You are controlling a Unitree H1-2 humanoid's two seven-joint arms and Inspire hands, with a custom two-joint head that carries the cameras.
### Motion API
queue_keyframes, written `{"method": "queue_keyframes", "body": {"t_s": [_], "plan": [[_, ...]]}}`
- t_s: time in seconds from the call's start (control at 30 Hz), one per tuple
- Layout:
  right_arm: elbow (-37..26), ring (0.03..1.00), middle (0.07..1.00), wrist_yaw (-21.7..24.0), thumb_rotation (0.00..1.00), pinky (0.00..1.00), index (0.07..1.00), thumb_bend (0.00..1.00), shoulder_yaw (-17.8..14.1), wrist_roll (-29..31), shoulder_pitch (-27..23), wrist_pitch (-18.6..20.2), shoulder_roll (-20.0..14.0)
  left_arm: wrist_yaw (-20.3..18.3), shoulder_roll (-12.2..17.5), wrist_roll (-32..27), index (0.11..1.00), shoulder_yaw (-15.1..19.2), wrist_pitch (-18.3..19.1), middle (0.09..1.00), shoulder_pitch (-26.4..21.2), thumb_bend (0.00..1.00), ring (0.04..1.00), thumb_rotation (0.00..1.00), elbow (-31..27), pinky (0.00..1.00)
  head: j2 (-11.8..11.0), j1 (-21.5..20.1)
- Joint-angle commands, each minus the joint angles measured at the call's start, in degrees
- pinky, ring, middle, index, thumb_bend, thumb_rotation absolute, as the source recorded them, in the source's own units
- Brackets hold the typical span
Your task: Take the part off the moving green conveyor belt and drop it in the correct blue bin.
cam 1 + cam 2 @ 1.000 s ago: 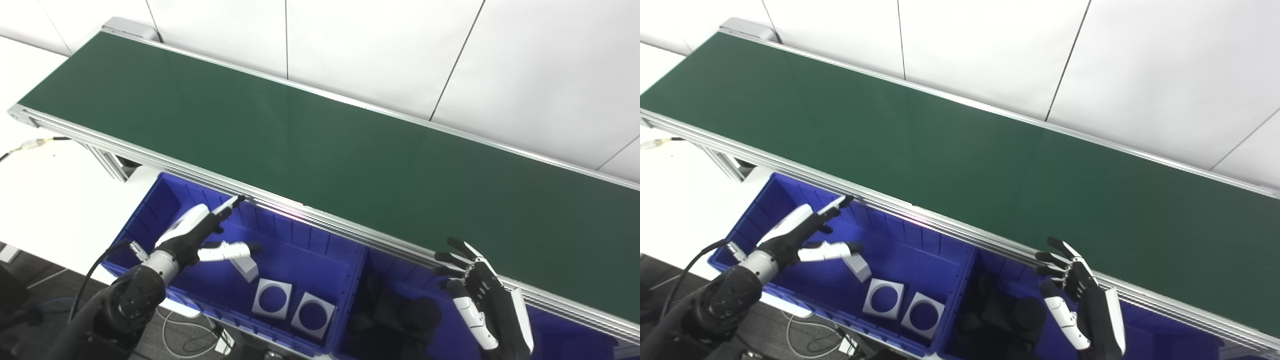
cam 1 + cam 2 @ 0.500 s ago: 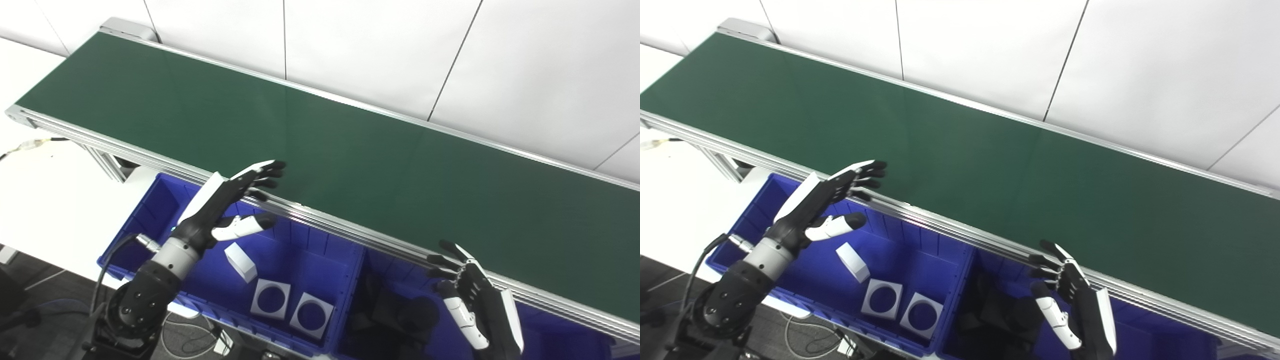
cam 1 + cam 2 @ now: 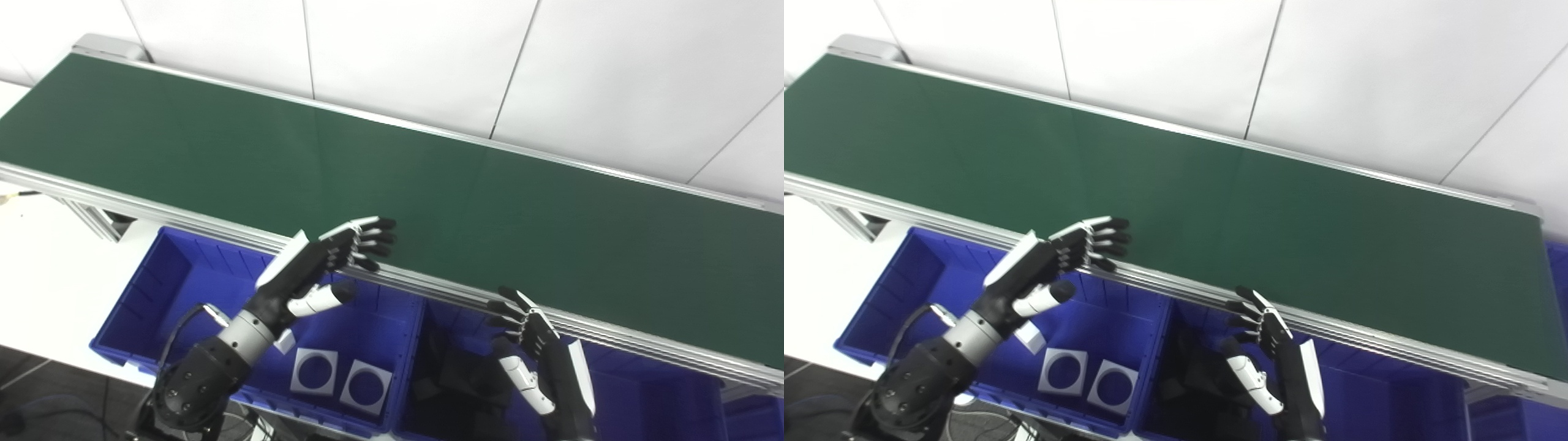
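Your left robot hand (image 3: 318,263) is empty and has lifted away from the white part (image 3: 1029,337) in the left blue bin (image 3: 153,288), fingers spread over the conveyor belt's (image 3: 429,202) near edge.

White table (image 3: 43,269) under blue bins (image 3: 159,288) and green conveyor belt (image 3: 490,202).

Black fingers (image 3: 367,236) with white backs – silver wrist cuff (image 3: 245,329) (thin cable looped beside).

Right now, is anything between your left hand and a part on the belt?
No part shows on the belt, so there is nothing to reach for. The left hand is open over the belt's near rail, with nothing visible blocking it.
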Motion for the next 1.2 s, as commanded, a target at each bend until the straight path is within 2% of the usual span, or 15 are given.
{"method": "queue_keyframes", "body": {"t_s": [0.0, 0.03, 0.07, 0.1, 0.13, 0.2, 0.23, 0.3, 0.5, 0.6, 0.7, 0.83, 1.17], "plan": [[-0.36, 0.732, 0.794, -1.33, 0.71, 0.63, 0.862, 0.59, 0.64, -0.65, 0.16, -4.1, 1.41, -1.29, 0.18, -2.05, 0.85, -0.19, -2.75, 0.816, -2.11, 0.87, 0.77, 0.89, 1.21, 0.69, -0.51, -4.01], [-0.1, 0.742, 0.804, -1.67, 0.71, 0.64, 0.869, 0.58, 0.83, -0.92, 0.25, -4.35, 1.72, -1.63, 0.21, -2.52, 0.843, -0.24, -2.88, 0.816, -2.48, 0.87, 0.764, 0.88, 2.13, 0.69, -0.6, -4.64], [0.3, 0.746, 0.808, -2.07, 0.71, 0.65, 0.871, 0.58, 1.1, -1.28, 0.34, -4.55, 2.13, -2.2, 0.31, -3.19, 0.842, -0.31, -2.88, 0.817, -2.94, 0.87, 0.765, 0.88, 3.27, 0.69, -1.23, -8.26], [0.58, 0.749, 0.81, -2.34, 0.71, 0.65, 0.873, 0.58, 1.27, -1.54, 0.4, -4.7, 2.41, -2.63, 0.38, -3.65, 0.842, -0.34, -2.9, 0.819, -3.26, 0.86, 0.767, 0.87, 4.07, 0.69, -1.23, -8.26], [1.17, 0.75, 0.811, -2.8, 0.71, 0.65, 0.873, 0.58, 1.52, -2.11, 0.39, -5.05, 2.85, -3.28, 0.34, -4.44, 0.842, -0.44, -3.08, 0.82, -3.67, 0.86, 0.767, 0.87, 5.26, 0.69, -2.0, -11.52], [1.9, 0.755, 0.815, -3.45, 0.72, 0.66, 0.875, 0.58, 1.87, -2.89, 0.36, -5.52, 3.35, -4.06, 0.3, -5.39, 0.841, -0.44, -3.41, 0.822, -4.05, 0.86, 0.767, 0.86, 6.55, 0.69, -2.18, -12.43], [2.38, 0.756, 0.816, -4.01, 0.72, 0.66, 0.875, 0.58, 2.14, -3.94, 0.28, -5.3, 3.78, -4.54, -0.02, -5.92, 0.841, -0.53, -4.45, 0.823, -4.29, 0.85, 0.767, 0.86, 8.01, 0.69, -2.57, -15.18], [2.79, 0.758, 0.809, -4.71, 0.73, 0.67, 0.876, 0.58, 2.52, -5.26, 0.22, -4.77, 4.25, -5.05, -0.46, -6.46, 0.839, -0.62, -5.91, 0.818, -4.47, 0.81, 0.762, 0.85, 9.76, 0.69, -2.41, -16.12], [3.37, 0.755, 0.809, -4.92, 0.74, 0.67, 0.878, 0.58, 3.08, -5.78, -0.46, -4.33, 4.23, -5.03, -1.49, -7.15, 0.841, -0.1, -9.55, 0.82, -3.68, 0.75, 0.772, 0.84, 13.33, 0.7, -0.61, -15.25], [2.91, 0.751, 0.804, -4.32, 0.75, 0.67, 0.879, 0.6, 3.07, -5.33, -0.54, -3.69, 3.64, -4.49, -1.81, -7.44, 0.843, 0.38, -9.3, 0.819, -3.41, 0.74, 0.767, 0.83, 14.0, 0.7, 0.2, -13.73], [2.5, 0.743, 0.799, -3.99, 0.73, 0.66, 0.877, 0.58, 3.04, -4.76, -0.53, -3.64, 3.2, -4.34, -2.07, -7.49, 0.844, 0.72, -8.91, 0.819, -3.18, 0.75, 0.755, 0.82, 13.93, 0.68, 0.56, -13.03], [1.97, 0.741, 0.796, -3.88, 0.74, 0.66, 0.874, 0.58, 2.99, -4.42, -0.62, -3.24, 2.93, -4.61, -2.05, -7.33, 0.844, 1.11, -10.16, 0.823, -3.03, 0.75, 0.761, 0.82, 14.28, 0.68, 1.14, -11.55], [0.04, 0.733, 0.798, -3.6, 0.76, 0.65, 0.876, 0.58, 2.76, -3.18, 0.0, -2.87, 2.16, -3.03, -1.67, -6.13, 0.816, 2.49, -8.9, 0.813, -0.05, 0.81, 0.774, 0.77, 10.69, 0.7, 2.2, -8.08]]}}
